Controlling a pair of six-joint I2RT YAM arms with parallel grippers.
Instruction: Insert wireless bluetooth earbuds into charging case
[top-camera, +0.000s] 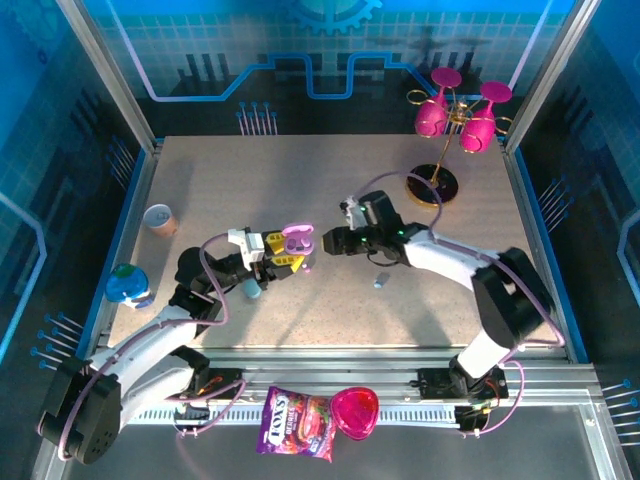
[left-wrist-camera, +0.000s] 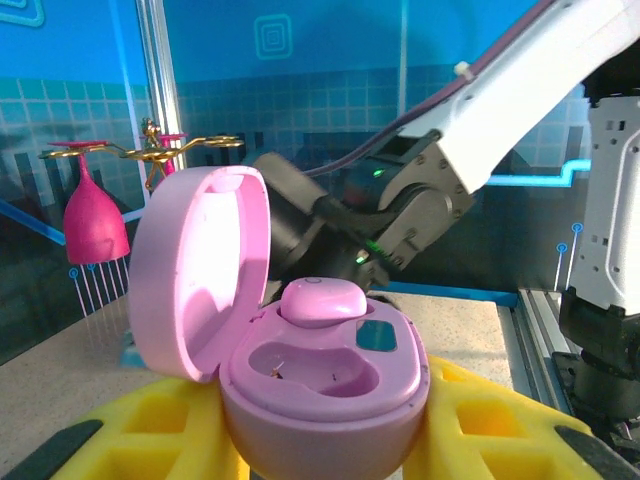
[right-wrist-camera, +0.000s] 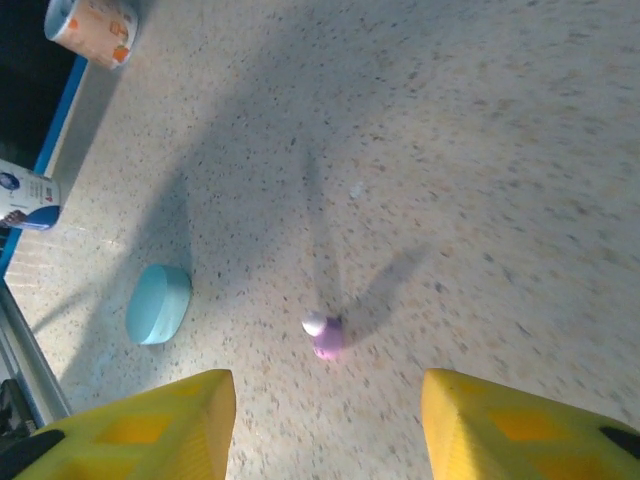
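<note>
My left gripper (left-wrist-camera: 325, 445) is shut on a pink-purple charging case (left-wrist-camera: 330, 385) whose lid (left-wrist-camera: 200, 270) stands open. One purple earbud (left-wrist-camera: 322, 300) sits in the far slot, and the near slot is empty. In the top view the held case (top-camera: 296, 240) hangs mid-table between both arms. My right gripper (right-wrist-camera: 325, 430) hovers open above the table, its yellow fingers (right-wrist-camera: 160, 425) wide apart with nothing between them. Below it a purple earbud (right-wrist-camera: 325, 336) with a pale tip lies loose on the tabletop. A small light blue earbud (top-camera: 380, 281) lies further right.
A closed light blue case (right-wrist-camera: 158, 303) lies on the table left of the loose earbud. A paper cup (top-camera: 158, 218) and a blue-capped container (top-camera: 128, 284) stand at the left edge. Pink glasses on a gold stand (top-camera: 455, 115) stand back right. A candy bag (top-camera: 295, 422) lies by the bases.
</note>
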